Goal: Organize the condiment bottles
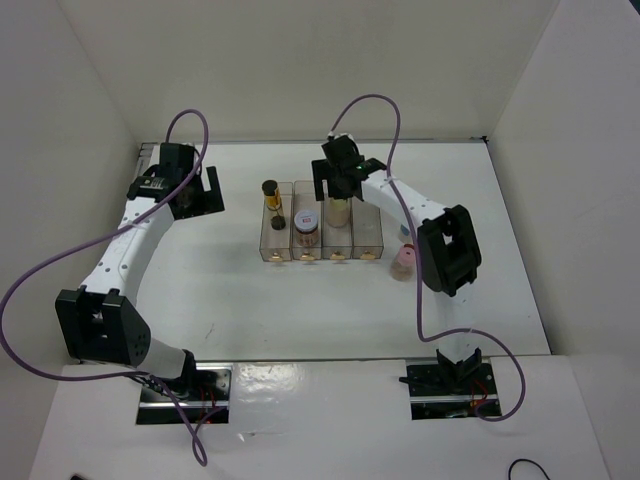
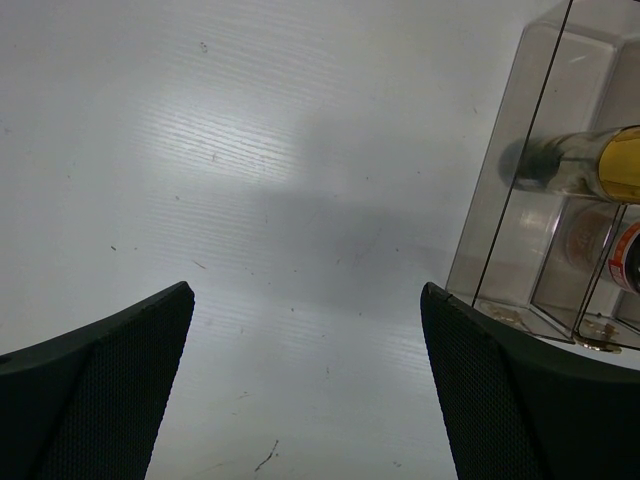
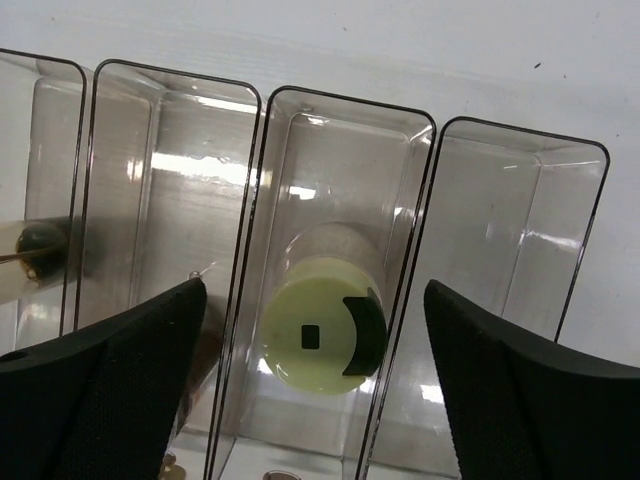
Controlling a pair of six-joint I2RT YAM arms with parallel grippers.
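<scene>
The clear rack (image 1: 369,240) holds three jars. The slim black-capped amber bottle (image 1: 271,195) stands in the leftmost slot, the white-lidded brown jar (image 1: 306,222) in the second and the cream jar (image 1: 340,211) in the third. The fourth slot is empty. The pink jar (image 1: 403,262) is on the table right of the rack. The grey-lidded jar is behind the pink jar, partly hidden by my right arm. My right gripper (image 1: 340,182) is open above the cream jar's lid (image 3: 310,335), its fingers (image 3: 120,380) on either side and apart from it. My left gripper (image 1: 196,195) is open and empty, left of the rack (image 2: 500,200).
White walls enclose the table on three sides. In the left wrist view the amber bottle (image 2: 590,165) and the brown jar (image 2: 625,255) show through the rack's wall. The right arm's elbow (image 1: 448,250) hangs next to the pink jar.
</scene>
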